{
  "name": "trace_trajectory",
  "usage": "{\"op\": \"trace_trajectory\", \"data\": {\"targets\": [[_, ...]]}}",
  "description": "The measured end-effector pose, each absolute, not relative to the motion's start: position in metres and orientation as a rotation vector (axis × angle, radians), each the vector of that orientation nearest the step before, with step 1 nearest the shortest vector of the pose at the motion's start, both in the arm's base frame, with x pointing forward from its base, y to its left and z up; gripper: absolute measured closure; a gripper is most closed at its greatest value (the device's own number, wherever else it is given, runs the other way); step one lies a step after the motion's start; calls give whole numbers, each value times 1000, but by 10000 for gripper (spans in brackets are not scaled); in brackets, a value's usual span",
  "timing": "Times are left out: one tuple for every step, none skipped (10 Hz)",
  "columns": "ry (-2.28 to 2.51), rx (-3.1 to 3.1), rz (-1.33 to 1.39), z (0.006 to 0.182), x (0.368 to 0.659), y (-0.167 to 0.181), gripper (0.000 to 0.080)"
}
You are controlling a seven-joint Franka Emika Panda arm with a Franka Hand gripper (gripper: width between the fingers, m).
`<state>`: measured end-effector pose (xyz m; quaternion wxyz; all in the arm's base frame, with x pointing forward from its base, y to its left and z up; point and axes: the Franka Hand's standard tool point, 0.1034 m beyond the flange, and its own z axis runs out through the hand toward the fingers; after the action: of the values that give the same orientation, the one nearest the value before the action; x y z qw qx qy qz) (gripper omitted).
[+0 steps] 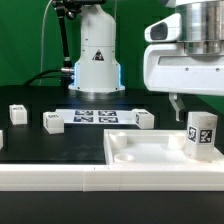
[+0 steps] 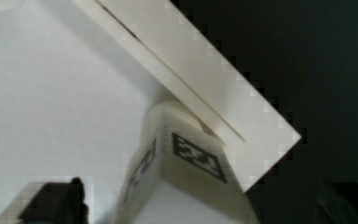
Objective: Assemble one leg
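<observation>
A leg [image 1: 200,133], a small white post with a black-and-white tag, stands upright in the corner of the wide white panel [image 1: 140,150] on the exterior view's right. My gripper [image 1: 200,108] hangs just above it, with one dark finger [image 1: 177,104] showing to the left of the leg's top. In the wrist view the leg [image 2: 194,165] stands on the panel [image 2: 51,100], between my two dark fingertips [image 2: 51,202]. My gripper [image 2: 197,205] is open, with a gap on each side of the leg. The other fingertip is partly cut off by the frame edge.
Four more white legs [image 1: 17,113], [image 1: 52,121], [image 1: 144,119] lie on the black table behind the panel. The marker board [image 1: 95,116] lies in front of the robot base [image 1: 95,60]. The panel's raised front rim [image 1: 60,178] runs along the near edge.
</observation>
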<state>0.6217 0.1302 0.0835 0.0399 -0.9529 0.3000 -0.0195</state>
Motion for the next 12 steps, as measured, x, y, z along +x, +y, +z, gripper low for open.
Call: {"op": "trace_trajectory", "data": {"targets": [[773,-2965,-67,83,622,129,150],[657,-2998,-73,83,622,130,150],[538,-3029,-79,83,622,129,150],[372,-3058,-87,83,622,129,150],[294,-3067,-96,83,622,129,150],[223,-3075,-95,83,622,129,150],[65,-3086,-95,83,622,126,150],[-5,-3088,-103,83,623,125,150],[-44,-3088,-104,83,623,125,150],[-38,-3088,-103,83,623,125,245],[-38,-3088,-103,83,623,125,245],[-38,-3088,-103,83,623,125,446]]}}
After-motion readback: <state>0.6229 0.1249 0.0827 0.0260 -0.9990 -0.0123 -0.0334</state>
